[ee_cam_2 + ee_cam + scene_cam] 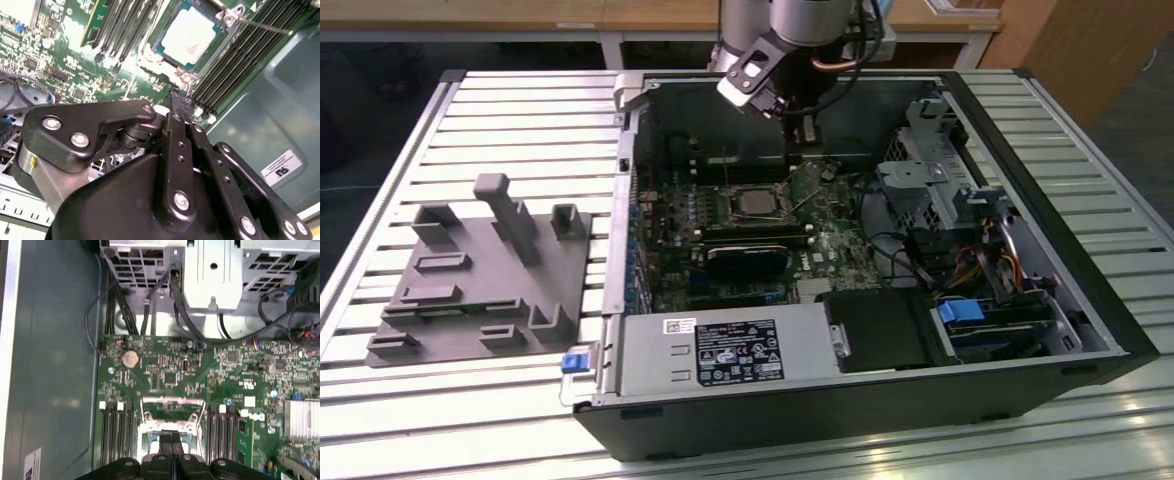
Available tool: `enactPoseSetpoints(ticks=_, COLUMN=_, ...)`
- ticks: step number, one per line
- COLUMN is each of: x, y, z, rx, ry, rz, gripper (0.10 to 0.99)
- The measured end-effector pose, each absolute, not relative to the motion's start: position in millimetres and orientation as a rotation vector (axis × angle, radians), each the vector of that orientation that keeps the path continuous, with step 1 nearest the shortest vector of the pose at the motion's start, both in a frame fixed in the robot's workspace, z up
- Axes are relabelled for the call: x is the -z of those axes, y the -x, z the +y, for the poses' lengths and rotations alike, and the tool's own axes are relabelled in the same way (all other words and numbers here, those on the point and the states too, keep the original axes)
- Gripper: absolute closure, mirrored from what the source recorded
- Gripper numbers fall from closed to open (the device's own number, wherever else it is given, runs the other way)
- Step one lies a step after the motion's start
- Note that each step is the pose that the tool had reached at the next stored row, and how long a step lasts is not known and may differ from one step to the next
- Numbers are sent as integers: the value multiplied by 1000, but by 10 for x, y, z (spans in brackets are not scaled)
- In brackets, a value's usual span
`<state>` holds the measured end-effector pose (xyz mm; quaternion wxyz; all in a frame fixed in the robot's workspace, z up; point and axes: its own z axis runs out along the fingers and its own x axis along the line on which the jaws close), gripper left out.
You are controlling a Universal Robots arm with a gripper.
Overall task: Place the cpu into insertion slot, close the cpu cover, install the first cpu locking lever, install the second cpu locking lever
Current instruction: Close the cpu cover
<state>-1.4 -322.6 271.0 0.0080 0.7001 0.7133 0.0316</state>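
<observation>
One gripper [181,100], fingers pressed together and clamped on nothing, poised over the green motherboard [165,365] inside the open computer case [854,410], tips just beside the insertion slot [161,62]. Seated flat in that slot: the cpu [190,35], silvery top upward; placement judged complete, cover closing judged the step in hand. For a clean closure: bear on the metal frame alone, never on the chip; keep the joined fingertips square to the board; stay clear of the long memory slots [250,55] flanking the socket on both sides; leave the thin wire locking lever [262,24] free of any snag. Hard to make out: the cpu cover [172,401], taken to be the pale metal frame at the slot's edge in the first wrist view, raised or lowered not decidable. Cut off by the gripper's own black linkage in both wrist views: part of the socket and the board beneath. Contact between fingertips and frame likewise impossible to confirm.
</observation>
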Motion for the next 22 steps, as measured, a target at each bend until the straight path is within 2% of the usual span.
enactPoseSetpoints(ticks=22, x=-2661, y=-328, z=-3226, rx=-82, ry=-2197, rz=2238, gripper=980)
